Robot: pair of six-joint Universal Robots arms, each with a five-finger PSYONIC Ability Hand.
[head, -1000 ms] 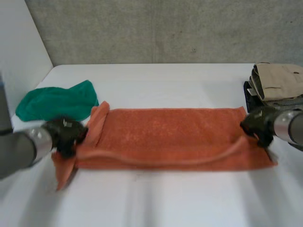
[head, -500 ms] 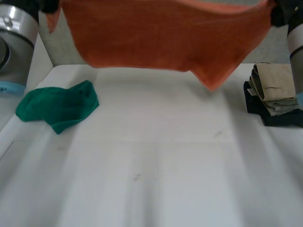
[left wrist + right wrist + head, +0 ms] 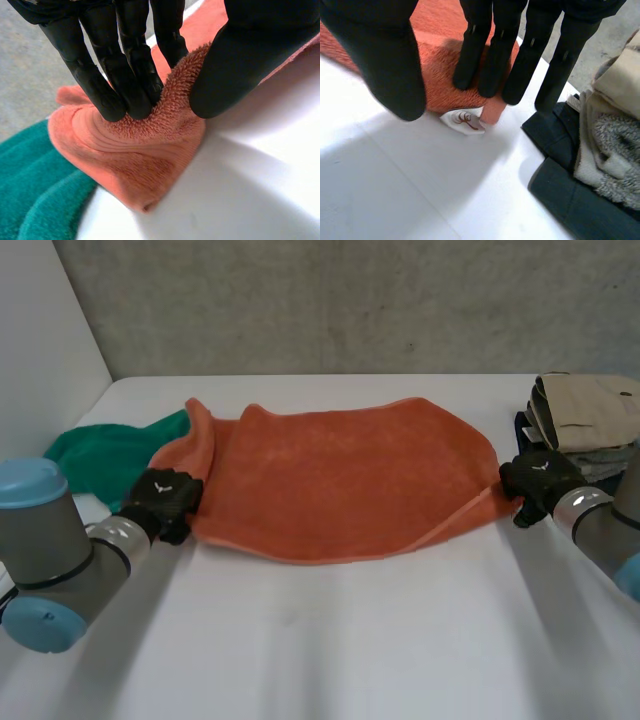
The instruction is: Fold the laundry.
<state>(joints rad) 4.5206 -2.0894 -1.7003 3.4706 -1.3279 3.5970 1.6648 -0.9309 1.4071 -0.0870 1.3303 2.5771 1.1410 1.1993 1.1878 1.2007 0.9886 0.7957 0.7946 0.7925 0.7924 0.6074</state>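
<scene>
Finding: the orange towel (image 3: 340, 480) lies spread on the white table (image 3: 350, 650), its long axis running across the table from one hand to the other. Each hand sits at one short end, on the edge nearer the robot.

Left hand (image 3: 165, 502): closed on the towel. Its wrist view shows a ridge of pile pinched between the fingers and the thumb, at the near left corner. That end is rumpled, and its far part lies against the green cloth (image 3: 100, 452).

Right hand (image 3: 535, 480): fingers straight and down on the near right corner, thumb opposed across it. It is open, not holding the towel. A small white label (image 3: 462, 121) sticks out beneath. The stack of folded clothes (image 3: 585, 420) stands just beside this hand.

Assessment: the free long edge lies away from both hands, toward the wall — so any lengthwise fold would need both near corners carried that way together. Neither arm is nearer; only the left hand holds the towel. Risk — the left end could catch the green cloth.
</scene>
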